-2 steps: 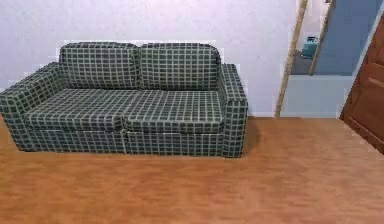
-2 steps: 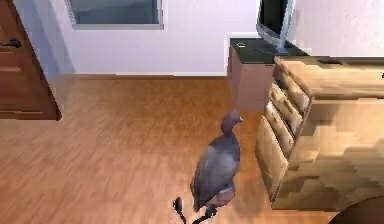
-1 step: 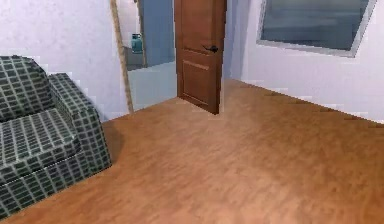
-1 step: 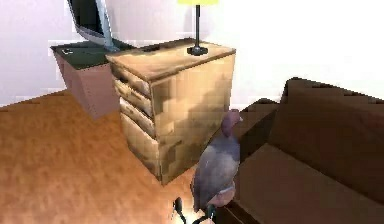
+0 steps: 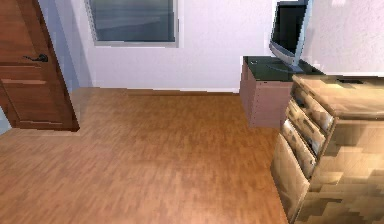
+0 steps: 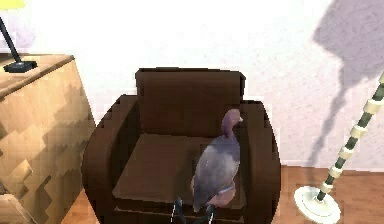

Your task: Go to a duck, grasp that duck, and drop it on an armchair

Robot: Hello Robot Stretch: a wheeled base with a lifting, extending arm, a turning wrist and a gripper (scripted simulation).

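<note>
One grey-purple duck (image 6: 218, 165), head raised toward the arm side view's right, is upright over the front right part of the seat of a dark brown armchair (image 6: 160, 110). Just beneath the bird, near the bottom edge, the gripper (image 6: 196, 208) shows as thin dark fingers (image 6: 180, 208) before the seat's front. Whether it holds the duck, or the duck rests on the cushion, cannot be told. The armchair stands with its back to a white wall (image 6: 250, 40). Just beside its arm on the view's left is a wooden dresser (image 6: 40, 125) of patchy light wood, with a black lamp base (image 6: 18, 64) on top. On the view's right, a floor lamp (image 6: 352, 145) with a striped pole rises from a round white foot on the wood floor (image 6: 296, 178). In the forward view, a chest of drawers (image 5: 335, 135) in similar patchy wood stands at the right. Beyond it a television (image 5: 290, 30) sits on a low cabinet (image 5: 262, 95) with a dark top. A brown door (image 5: 32, 65) is at the left and a window (image 5: 132, 22) in the far wall.
</note>
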